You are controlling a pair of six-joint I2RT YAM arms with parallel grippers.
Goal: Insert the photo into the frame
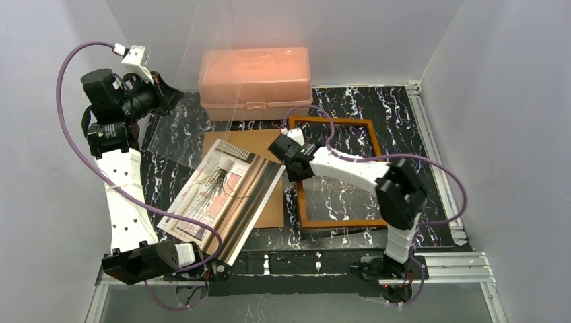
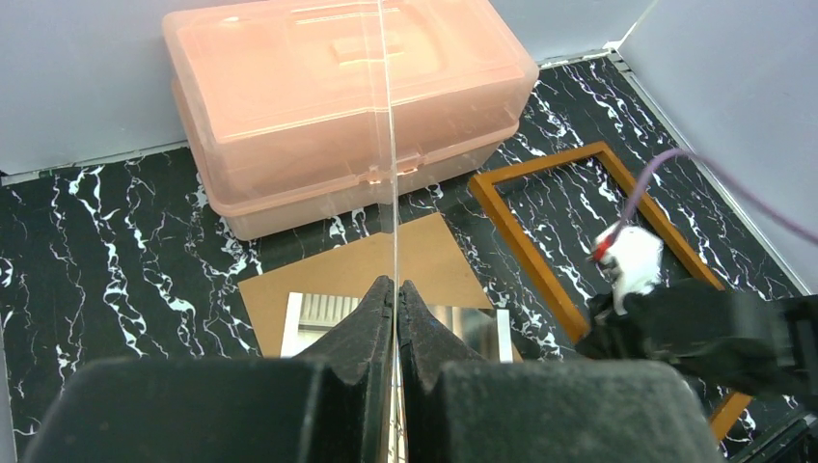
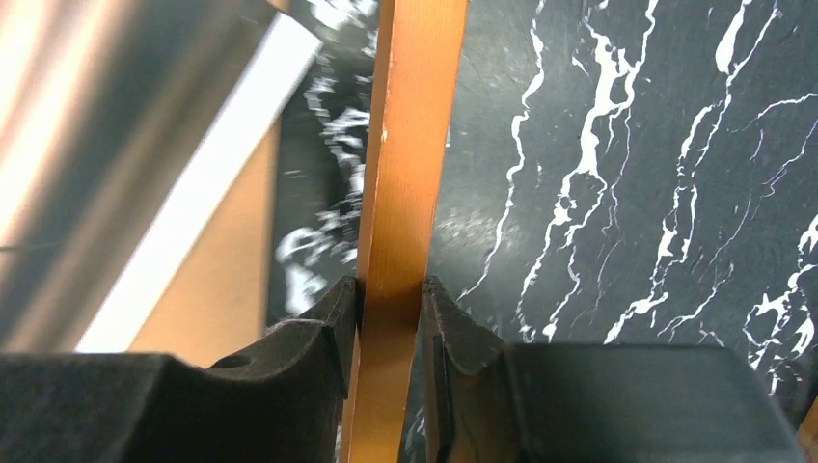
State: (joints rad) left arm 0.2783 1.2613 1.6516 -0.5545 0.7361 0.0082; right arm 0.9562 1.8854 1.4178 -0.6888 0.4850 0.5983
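Clearly the two arms have split the work so the photo's way to the frame is opened. The left gripper [image 2: 395, 292] is pinched tight on the side edge of the clear sheet [image 1: 172, 141] and holds it upright, off the table [image 1: 404, 114] at the far left, in front of the pink box [image 1: 256, 77]; held there, the sheet appears to be out of the way rather than in use, so nothing lies over the other parts. The right gripper [image 3: 391, 287] has its pads pressed against both sides of the frame's [image 1: 343, 223] left rail, near the middle, jaws narrow with the wood clamped between them. That grip reads as a hold for steadying or shifting the frame, which lies flat on the right half of the table with its opening bare and marble showing through. The photo [image 1: 215, 195] lies picture side up on the brown board [image 1: 269, 214], just left of the frame, its right edge curled upward and glossy, and neither gripper touches it. It is not yet in the frame, so the main step is undone. Since the print overhangs the board toward the near edge and bows, it will likely need a careful edge pick, and with both grippers occupied, one would probably have to let go first. Whether the frame's rail is lifted off the table cannot be told.
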